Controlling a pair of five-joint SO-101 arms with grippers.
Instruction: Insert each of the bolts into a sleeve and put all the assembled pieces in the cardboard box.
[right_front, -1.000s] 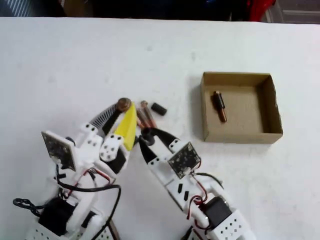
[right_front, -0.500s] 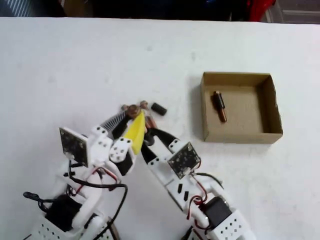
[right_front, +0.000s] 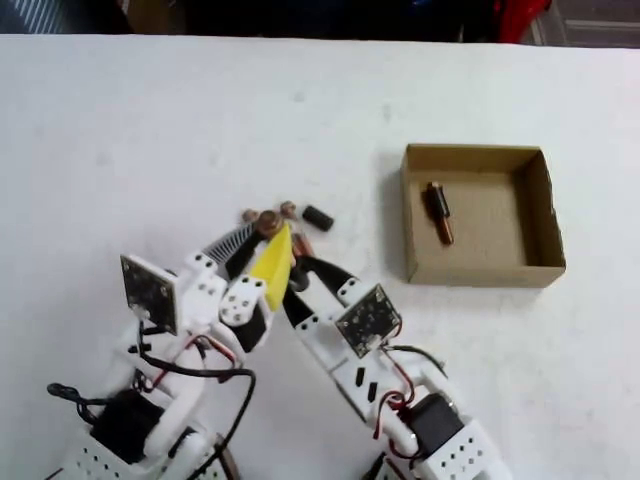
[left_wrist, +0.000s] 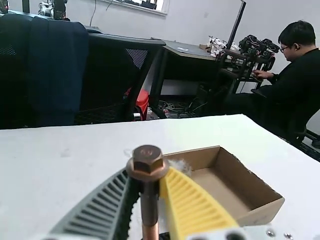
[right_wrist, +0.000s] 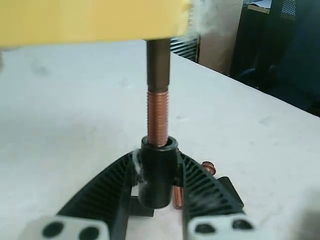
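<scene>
1. Closest in, the two grippers meet nose to nose. The left gripper (right_front: 270, 228) has its grey and yellow fingers clamped on a bolt (right_wrist: 158, 107), gripped just under the head. The right gripper (right_front: 297, 268) has its black fingers squeezed on a black sleeve (right_wrist: 158, 175).
2. So my read is we're mid-insertion. The bolt's threaded end sits right at the sleeve's mouth and looks just started in. How deep it is, I can't tell.
3. Next move, I'd guess: keep bolt and sleeve lined up and push straight down the sleeve's axis until it seats. Then one gripper lets go and the other carries the piece over to the box. Any tilt and the threads will probably snag on the rim.
4. Just past the fingertips on the table (right_front: 150, 120) are the loose parts: one spare sleeve (right_front: 318, 217) and two spare bolts I'm sure of, one (right_front: 288, 210) near that sleeve and another (right_front: 305, 245) half under the grippers. A small brown bit (right_front: 247, 215) beside the left fingers might be a third, can't tell.
5. Farthest out, one cardboard box (right_front: 480, 272), well apart from the pile, with one assembled piece (right_front: 438, 212) lying in it.
6. Tally: one done, one in hand.
</scene>
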